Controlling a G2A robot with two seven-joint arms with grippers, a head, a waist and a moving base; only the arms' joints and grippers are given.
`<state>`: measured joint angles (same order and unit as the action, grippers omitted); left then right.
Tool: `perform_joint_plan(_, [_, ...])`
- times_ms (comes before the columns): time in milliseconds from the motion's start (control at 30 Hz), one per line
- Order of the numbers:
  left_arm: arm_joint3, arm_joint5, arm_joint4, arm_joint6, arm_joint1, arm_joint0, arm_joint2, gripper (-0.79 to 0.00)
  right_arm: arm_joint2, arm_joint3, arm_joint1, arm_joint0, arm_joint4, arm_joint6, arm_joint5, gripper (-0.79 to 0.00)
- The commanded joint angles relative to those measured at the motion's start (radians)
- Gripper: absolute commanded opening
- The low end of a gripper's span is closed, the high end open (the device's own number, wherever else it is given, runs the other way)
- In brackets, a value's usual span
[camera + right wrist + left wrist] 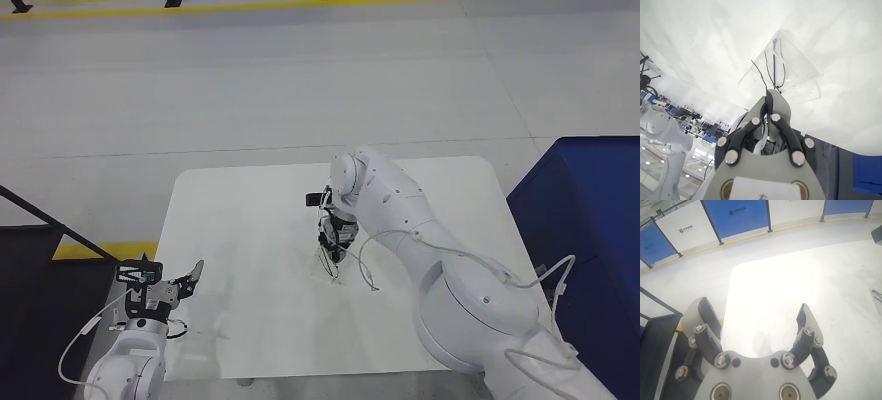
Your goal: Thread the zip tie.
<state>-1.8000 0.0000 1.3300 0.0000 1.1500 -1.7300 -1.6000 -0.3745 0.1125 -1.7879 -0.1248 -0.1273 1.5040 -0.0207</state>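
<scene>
Right claw [768,94] pinches a black zip tie [761,74] at a clear tray [802,75] on the white table [250,320]. Left claw [753,304] gapes wide. Blue panels [738,219] stand beyond the grey floor [791,237].

Robotics test hall: well beyond the jaws of the left gripper [754,303], blue and white partition panels [734,217] on black posts fence a polished grey floor [791,237] marked with a yellow line [105,249]. A white table [772,291] lies below those jaws. Behind the jaws of the right gripper [769,92], cluttered equipment benches [696,123] and rows of round lights [687,176] fill the background.
</scene>
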Motion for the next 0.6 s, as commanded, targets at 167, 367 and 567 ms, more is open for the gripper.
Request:
perform_joint_plan(167, [0.0,0.0,0.0,0.0,0.0,0.0,0.0,0.0,-0.08,-0.001,0.034,0.01,0.147,0.032,0.19,-0.785])
perform_joint_plan(367, [0.0,0.0,0.0,0.0,0.0,0.0,0.0,0.0,-0.104,0.016,0.057,-0.01,0.22,0.032,0.296,-0.785])
perform_joint_plan(567, [0.0,0.0,0.0,0.0,0.0,0.0,0.0,0.0,-0.104,0.016,0.057,-0.01,0.22,0.032,0.296,-0.785])
